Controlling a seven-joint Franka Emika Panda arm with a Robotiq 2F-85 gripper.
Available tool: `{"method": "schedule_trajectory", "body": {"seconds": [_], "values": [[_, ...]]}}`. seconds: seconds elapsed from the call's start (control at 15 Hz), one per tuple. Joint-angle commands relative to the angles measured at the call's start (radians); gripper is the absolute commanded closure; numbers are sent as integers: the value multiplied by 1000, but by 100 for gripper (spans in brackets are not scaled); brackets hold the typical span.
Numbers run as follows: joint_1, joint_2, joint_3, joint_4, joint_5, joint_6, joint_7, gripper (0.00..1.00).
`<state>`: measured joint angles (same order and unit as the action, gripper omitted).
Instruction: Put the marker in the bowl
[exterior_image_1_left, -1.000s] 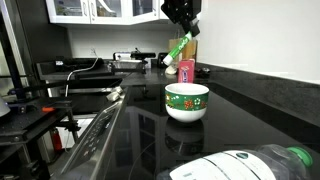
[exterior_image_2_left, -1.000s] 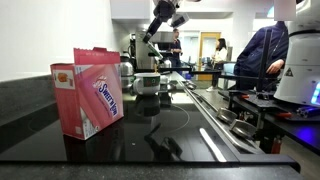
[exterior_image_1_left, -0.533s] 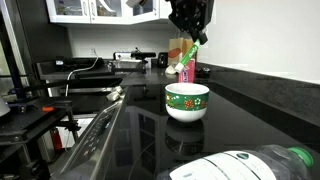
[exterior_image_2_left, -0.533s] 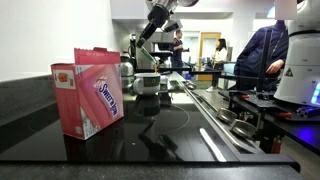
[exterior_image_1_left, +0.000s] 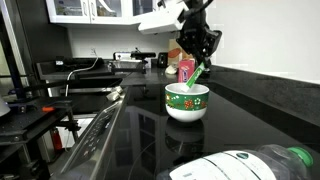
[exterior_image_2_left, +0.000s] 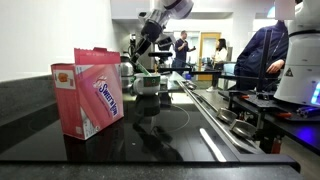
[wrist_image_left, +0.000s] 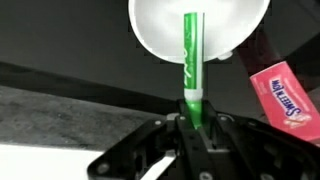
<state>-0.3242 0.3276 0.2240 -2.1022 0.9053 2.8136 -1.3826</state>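
My gripper (exterior_image_1_left: 198, 58) is shut on the green marker (exterior_image_1_left: 196, 76) and holds it tilted with its tip inside the green patterned bowl (exterior_image_1_left: 186, 102) on the black counter. In the wrist view the marker (wrist_image_left: 190, 62) sticks out from between my jaws (wrist_image_left: 193, 118) and points into the bowl's white inside (wrist_image_left: 160, 40). In an exterior view the gripper (exterior_image_2_left: 143, 42) hangs far back over the counter, above the bowl (exterior_image_2_left: 147, 83), which is small and dim there.
A pink container (exterior_image_1_left: 185, 70) stands just behind the bowl; it also shows in the wrist view (wrist_image_left: 282, 92) and large in an exterior view (exterior_image_2_left: 88, 90). A clear plastic bottle with green cap (exterior_image_1_left: 250, 164) lies at the front. People stand in the background (exterior_image_2_left: 262, 55).
My gripper has come down and toward the bowl with the marker in it. The marker's tip now hangs inside the bowl.
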Motion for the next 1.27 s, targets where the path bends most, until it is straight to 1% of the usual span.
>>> {"method": "schedule_trajectory", "body": {"seconds": [0.0, 0.07, 0.2, 0.27, 0.33, 0.47, 0.53, 0.6, 0.67, 0.73, 0.8, 0.93, 1.07, 1.2], "values": [[8, 40, 11, 21, 2, 34, -34, 54], [28, 37, -7, 10, -27, 32, 19, 48], [87, 11, -63, -30, -117, 60, 167, 32], [133, -9, -114, -57, -202, 71, 280, 26], [175, -24, -165, -75, -282, 76, 385, 17], [304, -58, -333, -114, -461, 38, 599, 4], [371, -72, -424, -125, -565, -4, 704, 0], [432, -77, -506, -124, -663, -38, 808, 0], [483, -81, -574, -111, -765, -93, 915, 0], [500, -94, -593, -94, -848, -157, 1002, 0], [414, -112, -505, -79, -952, -207, 1096, 0], [399, -144, -451, -51, -996, -309, 1178, 0], [381, -166, -394, -21, -984, -399, 1245, 0], [372, -178, -363, 4, -981, -467, 1329, 0]]}}
